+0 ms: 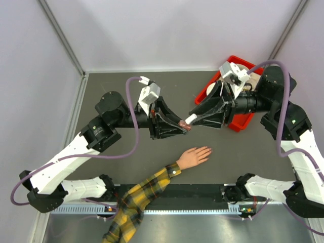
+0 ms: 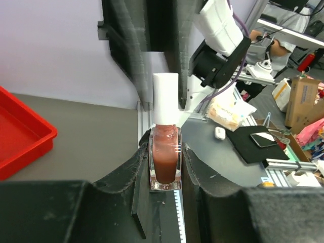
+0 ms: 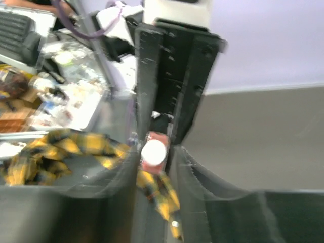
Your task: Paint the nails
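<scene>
Sleeve: the yellow-and-dark plaid sleeve (image 1: 142,195) is lying from the near edge of the table (image 1: 126,162) towards its middle.
Mannequin hand: the mannequin hand (image 1: 194,156) is resting flat near the table's centre, fingers pointing right.
Nails: the nails (image 1: 208,149) are sitting at those fingertips, too small to make out.
Left gripper: the left gripper (image 2: 165,152) is clamping the polish bottle (image 2: 165,164) above the hand.
Bottle: it is holding reddish-brown polish and wearing a white cap (image 2: 166,98).
Right gripper: the right gripper (image 1: 195,119) is standing narrow around the cap; I cannot tell whether it is pinching it.
Tray: the red tray (image 1: 242,121) is sitting at the far right corner, its inside mostly hidden behind the right arm.
</scene>
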### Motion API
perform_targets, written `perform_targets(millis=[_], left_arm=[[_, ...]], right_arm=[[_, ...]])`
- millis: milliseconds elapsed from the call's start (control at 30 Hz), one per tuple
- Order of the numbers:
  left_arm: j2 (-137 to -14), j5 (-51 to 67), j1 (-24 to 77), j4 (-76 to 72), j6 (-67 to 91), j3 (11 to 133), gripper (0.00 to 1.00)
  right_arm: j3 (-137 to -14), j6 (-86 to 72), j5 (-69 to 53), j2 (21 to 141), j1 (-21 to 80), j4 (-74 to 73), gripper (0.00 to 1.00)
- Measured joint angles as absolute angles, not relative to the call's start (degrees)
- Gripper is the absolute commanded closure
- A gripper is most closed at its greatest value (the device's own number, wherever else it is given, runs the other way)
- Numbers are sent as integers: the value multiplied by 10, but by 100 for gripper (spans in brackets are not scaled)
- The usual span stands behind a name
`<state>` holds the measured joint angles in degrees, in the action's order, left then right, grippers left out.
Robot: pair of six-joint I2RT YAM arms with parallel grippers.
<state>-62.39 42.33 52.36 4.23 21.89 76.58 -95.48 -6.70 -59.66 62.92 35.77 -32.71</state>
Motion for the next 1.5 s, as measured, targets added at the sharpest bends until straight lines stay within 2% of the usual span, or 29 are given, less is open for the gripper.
perform_targets(millis=[100,167,267,467,533,800,933,1400,1500], left_arm=[[-623,403,522,57,196,768,100],[-623,368,522,69,171,772,100],[-623,293,522,78,125,773,100],[-639,213,522,50,61,773,100],[-651,205,522,36,51,773,100],[-677,201,522,28,39,772,100],[-677,200,522,27,34,772,100],[-677,201,522,27,33,772,100],[-677,201,522,27,33,772,100]], right_arm=[[-975,-68,-554,634,357,-366,38],[-1018,-82,-491,650,357,-401,38],[-1090,-127,-399,682,357,-441,32],[-1128,-209,-250,707,357,-511,31],[-1136,-225,-229,716,356,-527,34],[-1135,-282,-219,721,356,-536,55],[-1129,-291,-217,719,356,-542,57],[-1118,-299,-227,717,356,-545,80],[-1118,-299,-228,717,356,-544,90]])
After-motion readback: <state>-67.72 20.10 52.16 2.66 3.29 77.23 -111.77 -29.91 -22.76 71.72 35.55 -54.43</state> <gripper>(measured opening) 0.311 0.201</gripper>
